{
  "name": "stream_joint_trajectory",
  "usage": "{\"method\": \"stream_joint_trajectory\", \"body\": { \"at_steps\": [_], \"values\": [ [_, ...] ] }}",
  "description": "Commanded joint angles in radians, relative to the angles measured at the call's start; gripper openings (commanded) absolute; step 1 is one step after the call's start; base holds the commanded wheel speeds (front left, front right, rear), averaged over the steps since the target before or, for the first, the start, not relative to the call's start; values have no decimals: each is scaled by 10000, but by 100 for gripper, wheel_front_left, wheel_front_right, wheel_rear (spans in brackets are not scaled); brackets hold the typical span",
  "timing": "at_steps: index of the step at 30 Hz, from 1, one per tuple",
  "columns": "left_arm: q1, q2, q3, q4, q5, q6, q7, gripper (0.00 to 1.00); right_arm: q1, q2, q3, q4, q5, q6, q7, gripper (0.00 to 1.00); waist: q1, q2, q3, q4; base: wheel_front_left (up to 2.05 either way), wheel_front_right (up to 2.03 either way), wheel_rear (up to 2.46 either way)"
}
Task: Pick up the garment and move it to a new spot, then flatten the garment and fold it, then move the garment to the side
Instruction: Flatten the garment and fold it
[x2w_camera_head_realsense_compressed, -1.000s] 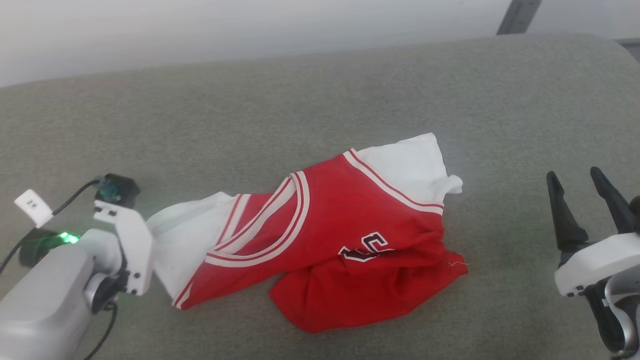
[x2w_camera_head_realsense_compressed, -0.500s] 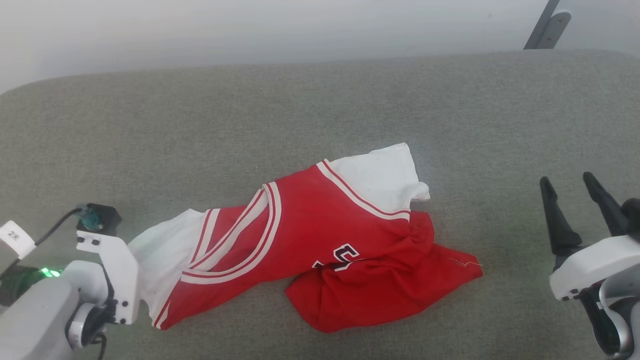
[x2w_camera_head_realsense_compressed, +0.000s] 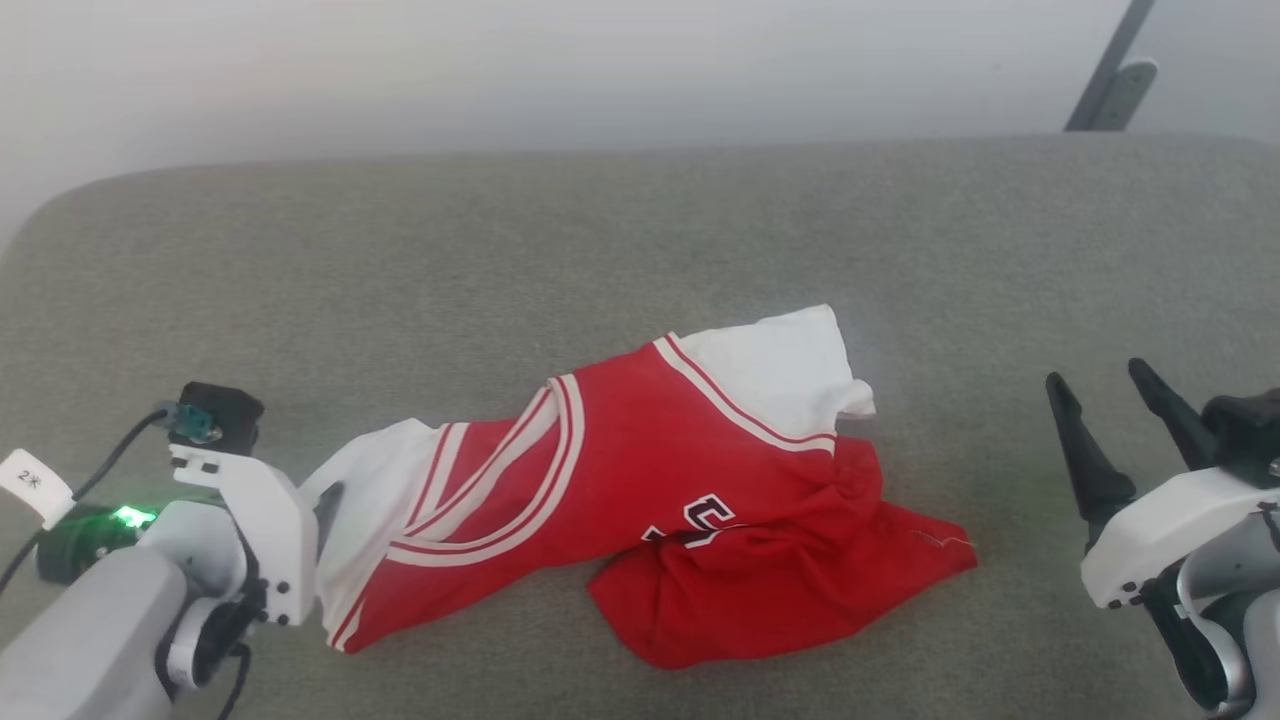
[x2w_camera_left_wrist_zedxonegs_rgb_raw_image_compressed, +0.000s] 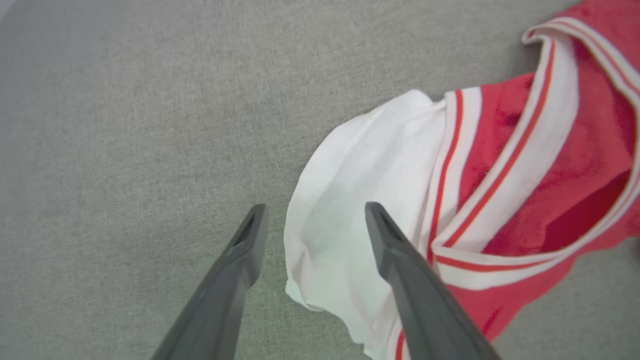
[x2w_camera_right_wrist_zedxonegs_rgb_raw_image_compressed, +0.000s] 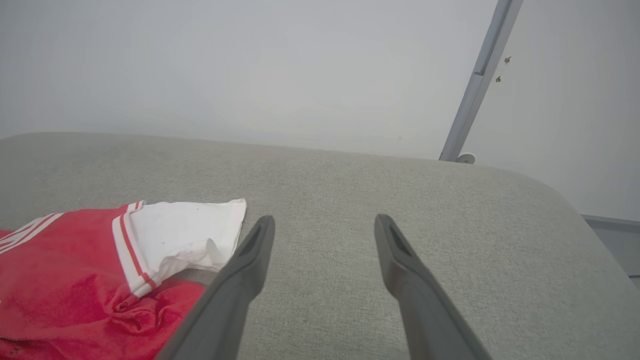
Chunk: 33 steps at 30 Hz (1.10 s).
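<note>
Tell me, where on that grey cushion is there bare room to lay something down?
Widest: the far band of the grey cushion, between the garment and the wall. Also the strip between the garment and the right gripper. Crowded at near left, where the left gripper hangs open over a white sleeve.
</note>
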<state>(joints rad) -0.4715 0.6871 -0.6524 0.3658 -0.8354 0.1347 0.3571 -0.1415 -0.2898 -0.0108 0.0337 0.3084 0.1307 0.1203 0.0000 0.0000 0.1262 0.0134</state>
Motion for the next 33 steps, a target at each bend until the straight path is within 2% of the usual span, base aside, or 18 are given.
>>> {"method": "stream_joint_trajectory", "body": {
  "at_steps": [1,9,20,24,33],
  "values": [
    [216,-5,23,-107,160,-35,-184,100,-76,-36,43,24,60,0,39,100,0,0,-101,110,0,0,0],
    [893,-105,433,-1211,438,412,-2193,100,-400,-512,550,308,408,0,351,100,0,0,-399,665,0,0,0],
    [2184,-723,1009,-2117,605,1105,-4902,100,-1367,-1233,1552,1136,895,0,779,100,0,0,-551,1754,0,0,0],
    [2495,-966,1157,-2142,533,1169,-5575,100,-1920,-1459,1900,1507,1096,0,908,100,0,0,-429,2145,0,0,0],
    [2511,-1768,1346,-1835,656,835,-6132,100,-3387,-2170,2954,2659,1961,0,1702,100,0,0,107,3078,0,0,0]
  ]
}}
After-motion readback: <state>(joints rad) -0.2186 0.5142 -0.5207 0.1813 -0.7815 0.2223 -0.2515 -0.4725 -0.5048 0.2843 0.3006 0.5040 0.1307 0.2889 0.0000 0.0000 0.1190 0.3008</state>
